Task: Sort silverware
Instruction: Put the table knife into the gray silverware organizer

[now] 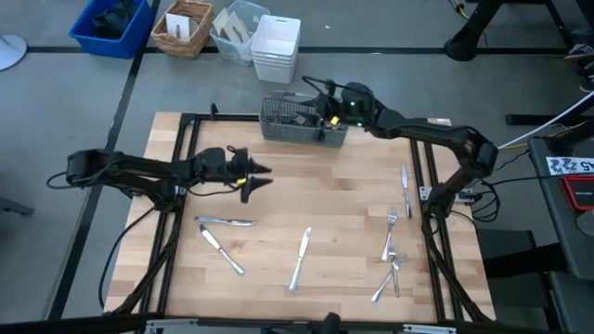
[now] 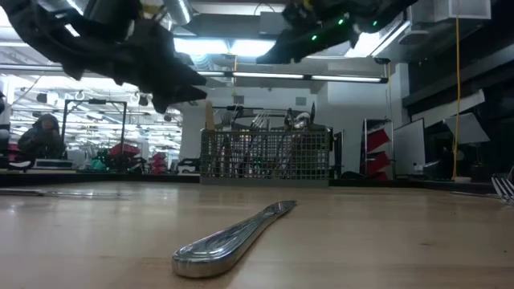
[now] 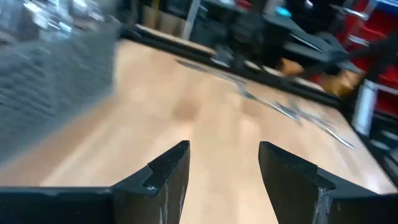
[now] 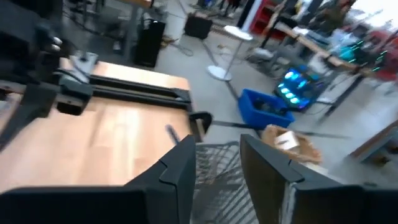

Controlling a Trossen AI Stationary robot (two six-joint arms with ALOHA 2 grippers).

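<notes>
Several silverware (image 1: 300, 260) pieces lie beyond left pincer (image 1: 263, 177).

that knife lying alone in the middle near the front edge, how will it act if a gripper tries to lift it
The knife looks like polished metal, so it is probably stiff and may slip between fingers. It lies flat on the bare wooden table, so getting under it could be awkward. Its handle end looks thicker in the low view, so it may tip if gripped off-centre.

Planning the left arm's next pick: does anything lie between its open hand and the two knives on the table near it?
Nothing visible does. The left hand hovers open over bare wood, and the two shiny silver table knives lie on the light wooden table nearby, unobstructed.
</notes>
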